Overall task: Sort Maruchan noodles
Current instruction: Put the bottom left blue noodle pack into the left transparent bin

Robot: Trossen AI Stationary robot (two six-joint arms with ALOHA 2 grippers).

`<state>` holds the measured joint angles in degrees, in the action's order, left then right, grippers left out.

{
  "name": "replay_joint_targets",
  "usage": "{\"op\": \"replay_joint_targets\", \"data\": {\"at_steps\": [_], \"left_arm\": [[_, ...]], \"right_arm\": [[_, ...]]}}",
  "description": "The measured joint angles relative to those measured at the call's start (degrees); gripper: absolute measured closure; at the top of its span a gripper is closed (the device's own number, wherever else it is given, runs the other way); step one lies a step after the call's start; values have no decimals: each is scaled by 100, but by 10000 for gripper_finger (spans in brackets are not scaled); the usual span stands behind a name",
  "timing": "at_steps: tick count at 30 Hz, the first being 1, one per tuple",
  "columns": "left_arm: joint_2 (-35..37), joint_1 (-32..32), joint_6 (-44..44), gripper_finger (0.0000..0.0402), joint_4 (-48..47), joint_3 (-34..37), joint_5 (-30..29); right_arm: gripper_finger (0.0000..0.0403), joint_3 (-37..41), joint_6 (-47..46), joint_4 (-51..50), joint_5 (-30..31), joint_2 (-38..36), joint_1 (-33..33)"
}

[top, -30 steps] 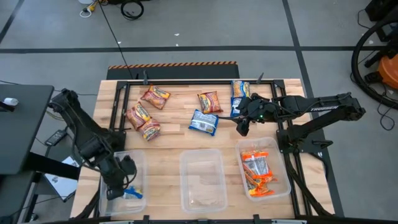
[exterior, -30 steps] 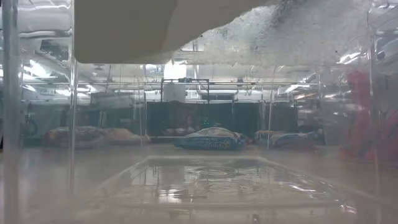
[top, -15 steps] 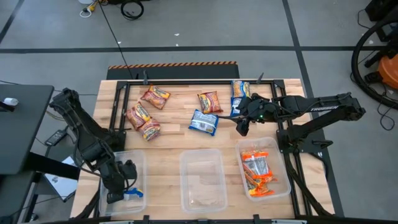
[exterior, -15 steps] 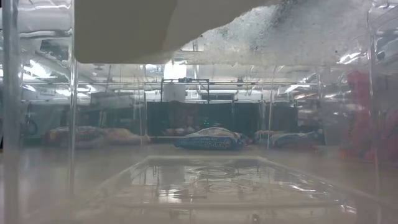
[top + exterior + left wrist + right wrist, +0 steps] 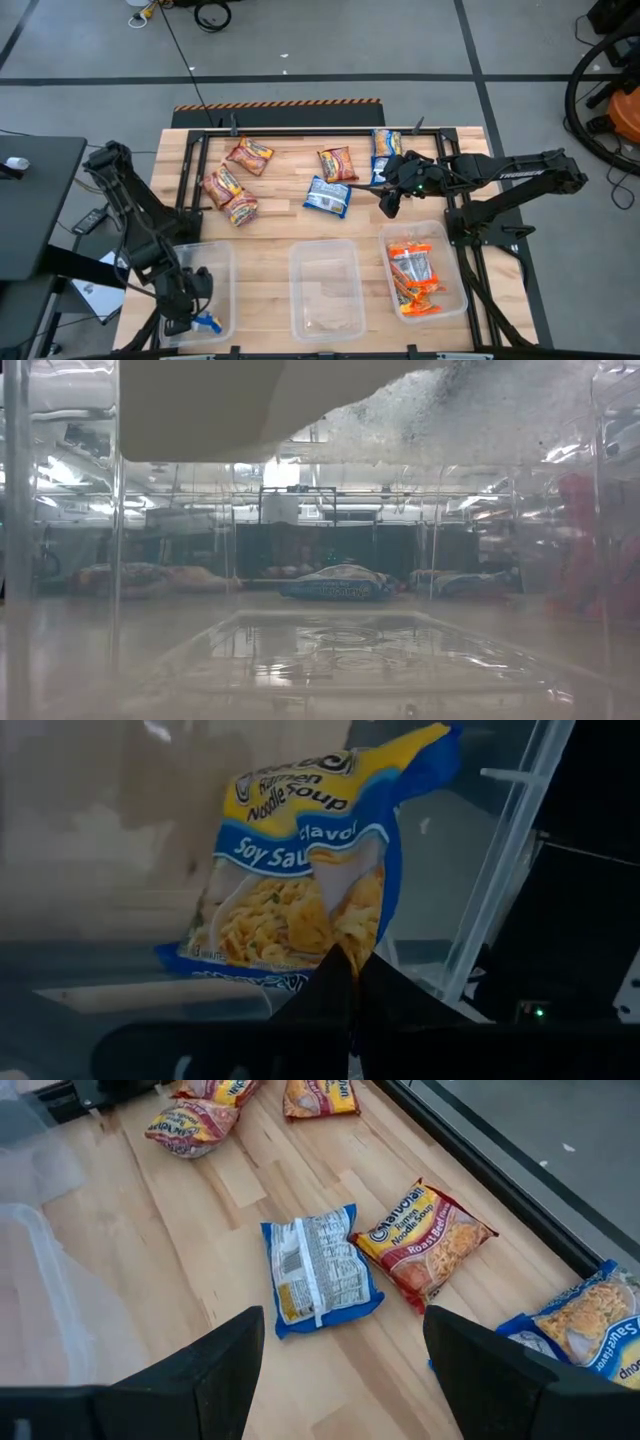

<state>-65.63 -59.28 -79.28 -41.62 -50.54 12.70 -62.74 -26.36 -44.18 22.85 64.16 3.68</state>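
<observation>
Clear plastic, the left bin is sitting at the table's near left corner, and the left gripper is hanging low over it, fingers pressed together on a blue soy-sauce packet by its lower edge, probably so it falls flat into the bin. From above the arm is covering most of that packet; only a blue corner is peeking out. Along the far left edge, three dark red packets are lying loose, close together. The middle bin is standing at the near edge, seemingly with nothing in it, though glare is making that uncertain. Past it, mid-table, a roast beef packet and a blue packet lying back-up are just beside each other. The right gripper is hovering over this pair with fingers spread wide, gripping nothing, likely waiting its turn. Another blue packet is lying at the far right edge, partly behind the right arm. The right bin is holding orange packets, too jumbled to count. The low view is mostly looking through bin walls.
</observation>
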Motion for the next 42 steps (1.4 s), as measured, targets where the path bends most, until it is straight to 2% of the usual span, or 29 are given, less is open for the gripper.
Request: {"op": "replay_joint_targets", "data": {"at_steps": [9,18,24,38,42], "left_arm": [[2,133,-286,397,966,42,-107],[2,211,-1005,397,462,41,68],[2,211,-263,397,608,38,251],[-51,261,-131,397,205,38,416],[-291,262,17,397,210,38,669]], "right_arm": [[124,0,-47,0,44,0,0],[124,0,110,0,166,0,0],[124,0,166,0,171,0,0],[124,0,399,-2,173,0,0],[124,0,433,-2,164,0,0]]}}
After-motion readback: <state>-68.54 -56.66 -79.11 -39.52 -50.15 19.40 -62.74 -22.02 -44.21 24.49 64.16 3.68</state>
